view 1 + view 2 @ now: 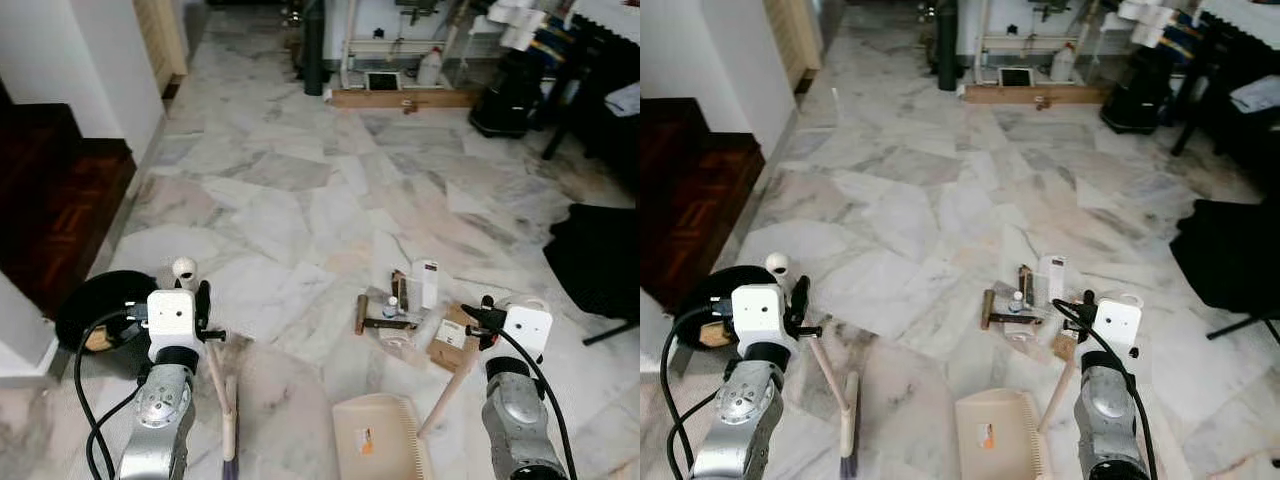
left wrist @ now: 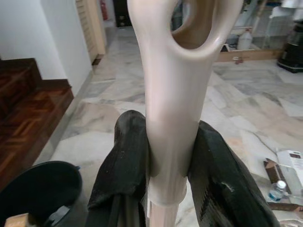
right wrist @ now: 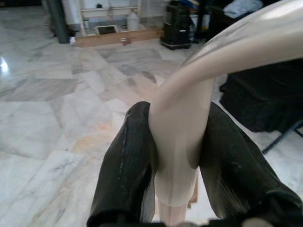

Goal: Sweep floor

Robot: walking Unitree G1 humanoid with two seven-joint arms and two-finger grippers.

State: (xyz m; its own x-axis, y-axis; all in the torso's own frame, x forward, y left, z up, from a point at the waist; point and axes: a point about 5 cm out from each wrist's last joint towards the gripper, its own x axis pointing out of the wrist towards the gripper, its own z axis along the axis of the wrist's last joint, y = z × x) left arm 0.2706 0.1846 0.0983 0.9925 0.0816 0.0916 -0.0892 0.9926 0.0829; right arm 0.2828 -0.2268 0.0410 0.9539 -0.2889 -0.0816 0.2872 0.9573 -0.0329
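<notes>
While the left gripper point(image 2: 165, 165) clamped the broom handle point(image 2: 175, 94), the right gripper point(image 3: 177, 165) clamped the dustpan handle point(image 3: 189, 109) in front of the litter point(image 1: 415, 315).

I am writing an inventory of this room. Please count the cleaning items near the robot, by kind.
Broom, held in the left gripper: 1
Dustpan, held by its handle in the right gripper: 1
Black bin on the floor at the robot's left: 1
Total: 3
</notes>
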